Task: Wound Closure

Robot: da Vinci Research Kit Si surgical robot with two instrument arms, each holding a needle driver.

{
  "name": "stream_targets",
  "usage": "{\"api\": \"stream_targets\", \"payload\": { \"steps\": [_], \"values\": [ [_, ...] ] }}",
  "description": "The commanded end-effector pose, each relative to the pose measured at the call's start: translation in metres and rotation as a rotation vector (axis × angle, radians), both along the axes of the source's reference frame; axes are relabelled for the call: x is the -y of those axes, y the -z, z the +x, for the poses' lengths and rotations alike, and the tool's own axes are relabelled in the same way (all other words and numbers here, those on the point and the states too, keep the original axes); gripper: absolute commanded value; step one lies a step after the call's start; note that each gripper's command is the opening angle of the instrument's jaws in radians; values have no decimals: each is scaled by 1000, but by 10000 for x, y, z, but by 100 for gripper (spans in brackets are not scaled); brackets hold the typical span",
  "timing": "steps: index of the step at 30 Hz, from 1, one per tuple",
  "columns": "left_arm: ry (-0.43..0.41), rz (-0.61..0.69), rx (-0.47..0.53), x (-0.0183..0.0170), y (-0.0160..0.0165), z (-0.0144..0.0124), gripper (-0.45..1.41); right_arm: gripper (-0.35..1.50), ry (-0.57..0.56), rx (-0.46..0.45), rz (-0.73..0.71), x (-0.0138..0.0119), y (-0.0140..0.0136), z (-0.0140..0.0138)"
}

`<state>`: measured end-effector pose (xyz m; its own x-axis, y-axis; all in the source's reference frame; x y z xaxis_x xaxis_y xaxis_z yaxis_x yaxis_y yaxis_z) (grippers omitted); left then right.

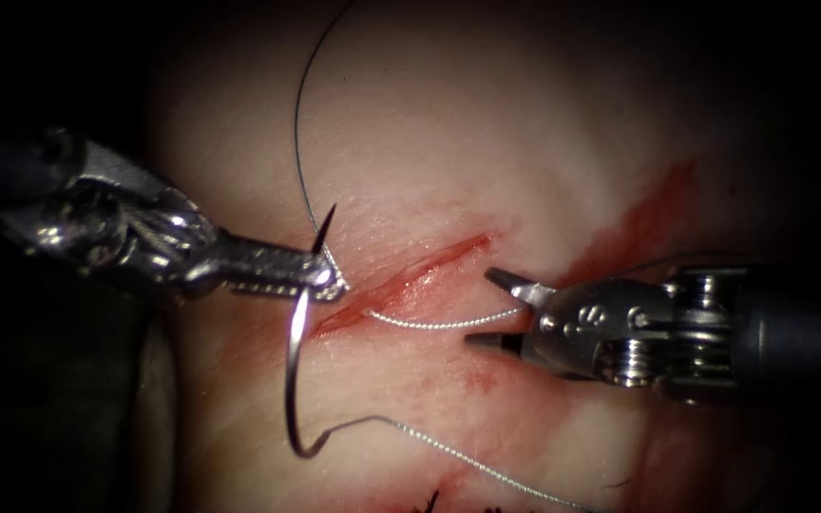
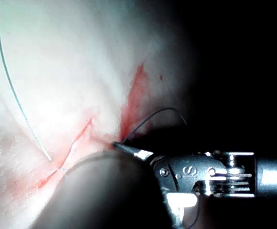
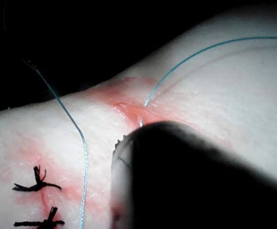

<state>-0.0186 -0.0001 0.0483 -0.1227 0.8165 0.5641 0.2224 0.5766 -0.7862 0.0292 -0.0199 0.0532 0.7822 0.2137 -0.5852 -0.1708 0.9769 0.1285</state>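
Right needle driver (image 1: 491,309), jaws apart and empty, sits right of the cut (image 1: 401,280); left needle driver (image 1: 330,280), clamped near the needle's (image 1: 292,380) point, holds it clear of the tissue (image 1: 486,133) beside the cut; stiff, slippery steel, best gripped mid-curve; thread (image 1: 448,323) limp

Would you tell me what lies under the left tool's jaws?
The left tool, shut on the needle near its tip, covers skin beside the left end of the cut; the tissue beneath is hidden.
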Motion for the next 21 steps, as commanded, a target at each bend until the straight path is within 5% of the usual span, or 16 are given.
{"api": "stream_targets", "payload": {
  "steps": [1,8,13,14,15,21],
  "values": [
    [-1,0,1,0,-5,-5,-45,62,10,-5,-6,5,-8,14],
    [-1,0,1,1,-5,-5,-45,89,36,-15,-23,31,-45,32],
    [-2,0,1,1,-5,-5,-45,59,38,-28,-3,33,-55,35],
    [-2,0,1,1,-5,-6,-45,41,36,-28,0,32,-57,35],
    [-2,0,1,1,-5,-6,-45,-30,46,-34,4,29,-60,35],
    [-4,1,3,1,-4,-6,-45,-35,3,24,-69,20,-44,18]
  ]
}}
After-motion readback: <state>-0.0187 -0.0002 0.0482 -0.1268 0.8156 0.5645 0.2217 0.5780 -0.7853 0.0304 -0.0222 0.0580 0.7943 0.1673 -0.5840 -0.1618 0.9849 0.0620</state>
